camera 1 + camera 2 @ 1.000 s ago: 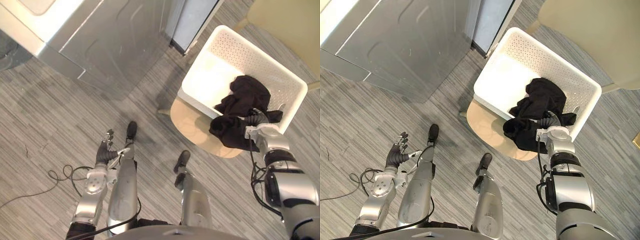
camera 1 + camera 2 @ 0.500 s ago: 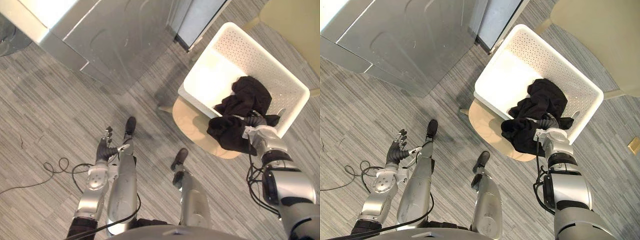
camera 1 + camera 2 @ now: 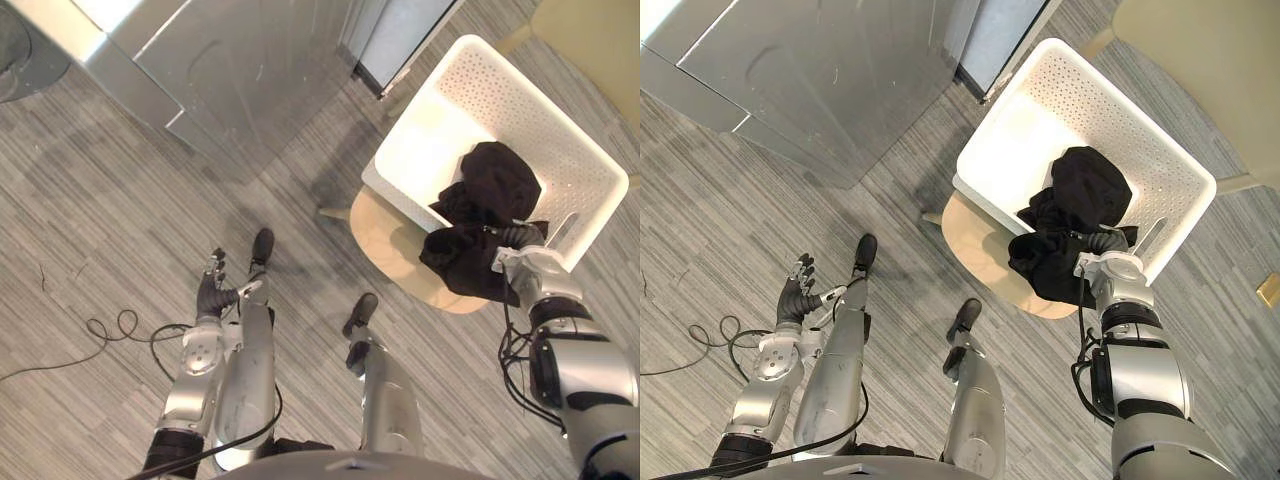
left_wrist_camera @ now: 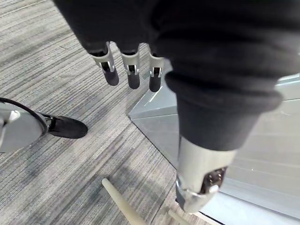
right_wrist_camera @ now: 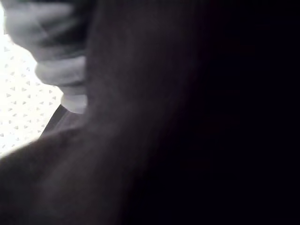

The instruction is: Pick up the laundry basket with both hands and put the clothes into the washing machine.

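The right hand (image 3: 1109, 256) stays sunk in black clothes (image 3: 1082, 190), laundry basket (image 3: 1110, 108) just beyond it; whether it grasps, I cannot tell. The left hand (image 3: 208, 297) hangs slack.

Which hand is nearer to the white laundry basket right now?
Right. The right hand is at the laundry basket's near rim, against the black clothes draped there. The left hand hangs over the floor, well off to the basket's left.

No legible text, labels or numbers anywhere. The washer (image 3: 250, 70) panels and the basket (image 3: 520, 110) walls read plain. A small tan patch (image 3: 1268, 290) on the floor in the right eye view might be a label, but it's too small to tell.
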Controlling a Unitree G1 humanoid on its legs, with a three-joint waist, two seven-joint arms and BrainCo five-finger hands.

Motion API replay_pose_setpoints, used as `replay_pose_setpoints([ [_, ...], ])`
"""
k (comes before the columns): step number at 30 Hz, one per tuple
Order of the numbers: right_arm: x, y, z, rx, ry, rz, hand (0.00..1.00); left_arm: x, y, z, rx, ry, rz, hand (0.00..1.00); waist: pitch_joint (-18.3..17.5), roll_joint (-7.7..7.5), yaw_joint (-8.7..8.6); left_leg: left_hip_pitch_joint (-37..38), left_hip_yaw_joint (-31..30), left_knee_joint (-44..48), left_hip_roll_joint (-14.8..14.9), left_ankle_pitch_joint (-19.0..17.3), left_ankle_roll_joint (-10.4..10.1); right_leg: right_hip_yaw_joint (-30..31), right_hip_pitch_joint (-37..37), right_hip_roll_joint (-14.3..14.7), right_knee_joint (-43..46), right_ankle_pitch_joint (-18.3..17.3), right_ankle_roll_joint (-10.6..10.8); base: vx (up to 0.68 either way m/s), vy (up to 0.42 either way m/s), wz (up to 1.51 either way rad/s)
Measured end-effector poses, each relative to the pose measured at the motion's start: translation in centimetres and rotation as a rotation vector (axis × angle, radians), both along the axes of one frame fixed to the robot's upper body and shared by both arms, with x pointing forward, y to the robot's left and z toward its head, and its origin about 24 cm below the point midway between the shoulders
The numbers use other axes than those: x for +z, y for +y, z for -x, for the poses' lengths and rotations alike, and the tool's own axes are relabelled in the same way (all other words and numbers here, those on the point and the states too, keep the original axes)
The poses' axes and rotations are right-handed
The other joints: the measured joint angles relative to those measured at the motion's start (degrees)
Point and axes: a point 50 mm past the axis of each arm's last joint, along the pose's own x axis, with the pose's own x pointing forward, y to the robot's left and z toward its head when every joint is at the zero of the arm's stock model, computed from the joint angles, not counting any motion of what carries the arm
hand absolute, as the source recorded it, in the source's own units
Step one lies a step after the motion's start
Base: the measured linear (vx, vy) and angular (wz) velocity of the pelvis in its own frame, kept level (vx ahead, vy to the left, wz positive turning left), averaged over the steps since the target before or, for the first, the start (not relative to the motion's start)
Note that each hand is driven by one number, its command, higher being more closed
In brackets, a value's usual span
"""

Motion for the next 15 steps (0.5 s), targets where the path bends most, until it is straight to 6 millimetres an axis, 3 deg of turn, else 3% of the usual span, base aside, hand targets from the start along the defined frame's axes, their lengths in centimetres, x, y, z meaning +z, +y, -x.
replay_pose_setpoints([
  [4, -0.3, 0.0, 0.1, -0.033, -0.007, -0.024, 1.00, 0.0, -0.2, 0.0, -0.004, 0.002, 0.002, 0.00, -0.83, 0.20, 0.08, -0.03, -0.01, -0.04, -0.01, 0.13, -0.19, -0.04, 0.01, 0.02, -0.08, 0.02, 0.03, 0.05, -0.011, 0.00],
  [8, -0.2, 0.1, 0.3, -0.122, -0.131, -0.182, 1.00, 0.1, -0.7, -0.2, -0.001, -0.004, 0.019, 0.00, -1.99, 1.33, 0.18, -0.02, 0.00, -0.05, 0.00, 0.18, -0.24, -0.03, 0.05, 0.06, -0.06, 0.07, 0.09, 0.04, -0.012, -0.01],
  [12, 1.7, 1.4, -0.5, -0.255, -0.401, -0.441, 1.00, 0.5, -1.1, -0.9, 0.010, -0.018, 0.027, 0.00, -2.80, 2.80, 0.11, 0.07, 0.08, -0.14, 0.07, 0.28, -0.20, 0.15, 0.03, 0.15, 0.00, 0.38, 0.24, 0.04, -0.015, -0.03],
  [15, 4.5, 3.6, -1.3, -0.300, -0.679, -0.702, 1.00, 0.7, -1.2, -1.2, 0.020, -0.026, 0.030, 0.00, -3.07, 3.33, 0.24, 0.57, 0.39, -0.38, 0.10, 0.67, 0.27, 0.29, 0.29, 0.04, 0.00, 0.52, 0.43, 0.05, -0.018, -0.01],
])
